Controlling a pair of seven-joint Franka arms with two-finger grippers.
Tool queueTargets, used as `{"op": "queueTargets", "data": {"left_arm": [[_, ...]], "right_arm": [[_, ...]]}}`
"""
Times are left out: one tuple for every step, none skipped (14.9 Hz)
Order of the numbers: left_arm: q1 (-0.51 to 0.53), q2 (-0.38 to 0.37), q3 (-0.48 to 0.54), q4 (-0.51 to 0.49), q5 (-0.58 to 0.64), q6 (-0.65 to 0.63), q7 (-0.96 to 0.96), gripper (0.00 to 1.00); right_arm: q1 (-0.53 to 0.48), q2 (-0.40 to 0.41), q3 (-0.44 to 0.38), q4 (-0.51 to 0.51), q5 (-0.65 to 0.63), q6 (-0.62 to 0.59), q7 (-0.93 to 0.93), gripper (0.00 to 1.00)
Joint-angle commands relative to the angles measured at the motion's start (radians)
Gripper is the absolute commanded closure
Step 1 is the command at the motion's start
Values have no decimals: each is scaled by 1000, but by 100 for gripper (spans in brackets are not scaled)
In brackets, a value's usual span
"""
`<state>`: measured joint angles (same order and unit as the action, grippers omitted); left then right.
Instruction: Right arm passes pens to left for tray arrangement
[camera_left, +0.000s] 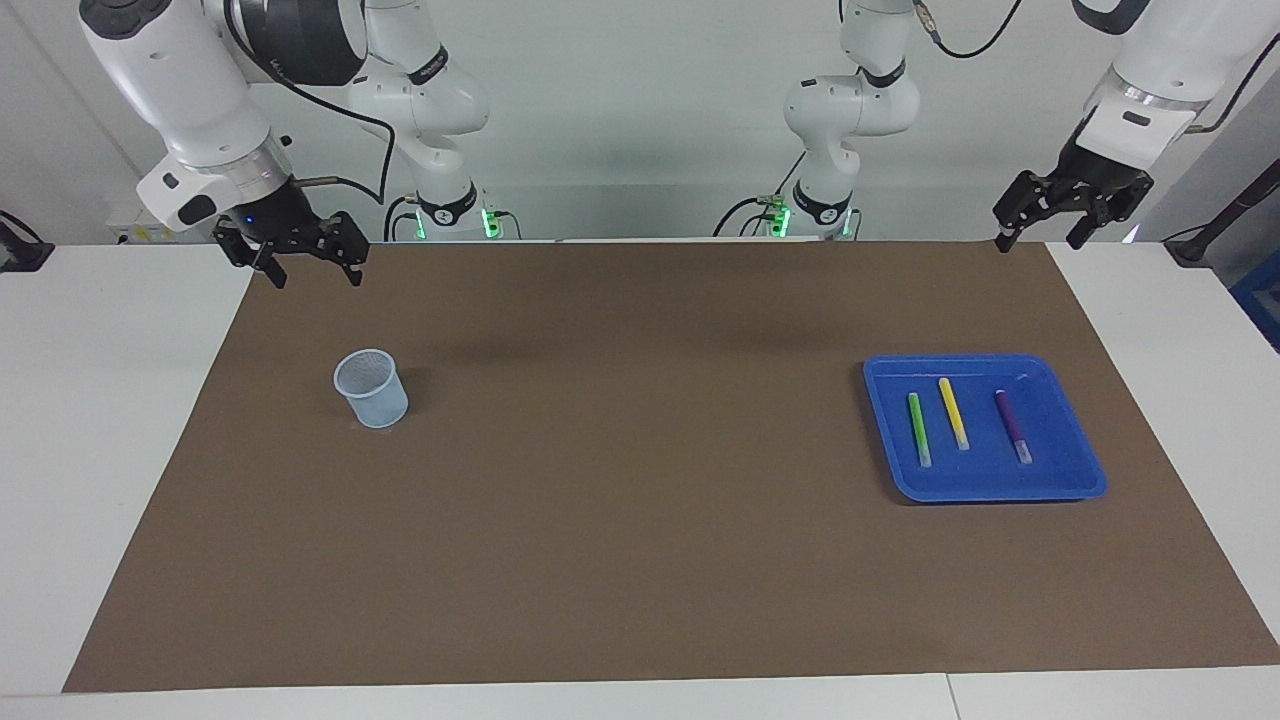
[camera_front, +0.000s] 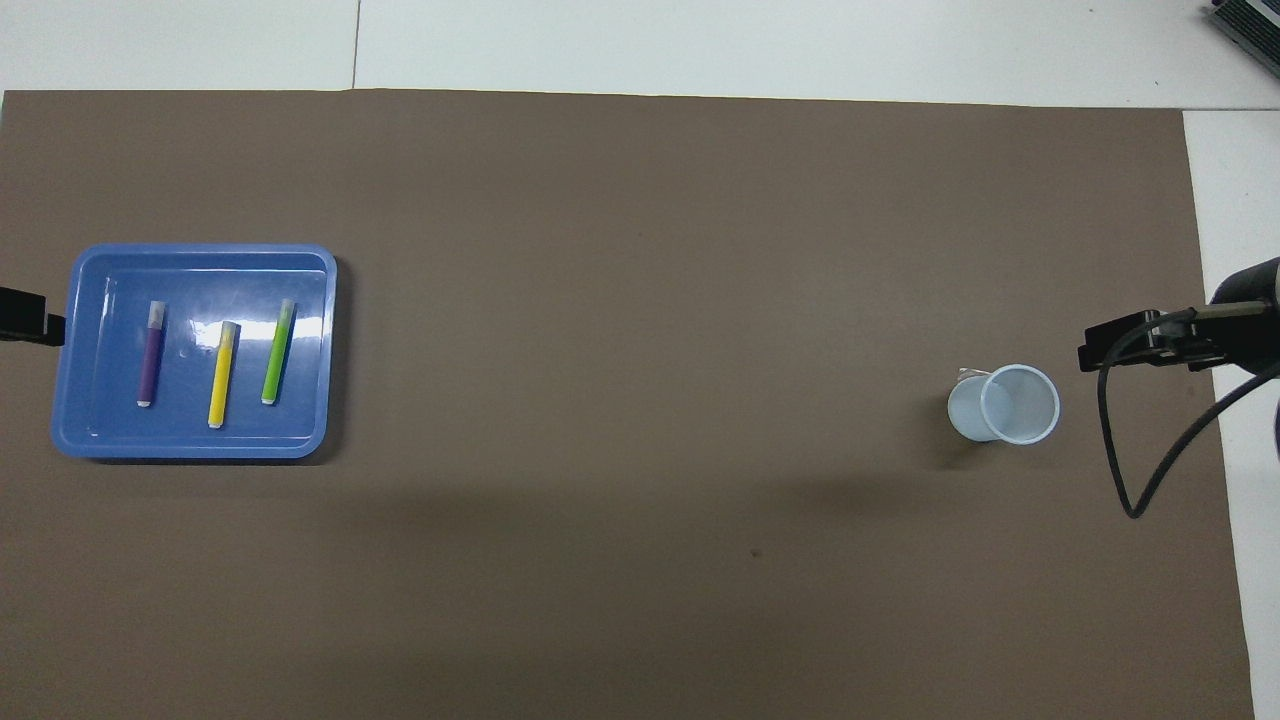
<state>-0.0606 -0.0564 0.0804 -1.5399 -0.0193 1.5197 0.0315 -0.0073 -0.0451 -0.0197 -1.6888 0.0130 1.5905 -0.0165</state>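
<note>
Pens (camera_left: 960, 423) side by side in the tray (camera_left: 1075, 485); both claws, left (camera_left: 1068, 208) and right (camera_left: 291, 250), spread, empty.

Tray (camera_left: 1075, 440) at my left arm's end of the mat (camera_left: 640, 560), holding three pens (camera_left: 952, 412) side by side. Cup (camera_left: 372, 390) at my right arm's end, well apart from it.

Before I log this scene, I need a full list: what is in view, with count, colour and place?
tray: one, bright blue, on the mat at the left arm's end.
pens: three in the tray, apart: green, yellow, purple.
mesh cup: one, pale blue, upright at the right arm's end.
mat: one, brown, over the white table.
left gripper: black, open, raised over the mat's end.
right gripper: black, blue-lit, open, raised over the mat's end.
</note>
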Motion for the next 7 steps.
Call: {"op": "queueTargets", "data": {"left_arm": [[16,-13,-19,-12,-11,14,-13,0],[50,-20,-69,-34,-11,26,-15,0],[76,-23,-108,-42,-11,22,-16,0],[71,-31,-111,-60,-11,19,-15,0],[68,-36,-111,-69,-11,4,-15,0],[65,-37,-110,-72,-11,-24,-15,0],[56,-37,-104,-71,-11,-60,-15,0]], "right_arm": [[-10,-10,6,-2,-7,-7,-16,0],[-10,-10,6,-2,-7,-7,-16,0],[-10,-10,6,-3,-7,-7,-16,0],[-10,-10,6,-2,-7,-7,-16,0],[-10,-10,6,-2,-7,-7,-16,0],[-10,-10,6,-2,-7,-7,-16,0],[-10,-10,6,-2,-7,-7,-16,0]]}}
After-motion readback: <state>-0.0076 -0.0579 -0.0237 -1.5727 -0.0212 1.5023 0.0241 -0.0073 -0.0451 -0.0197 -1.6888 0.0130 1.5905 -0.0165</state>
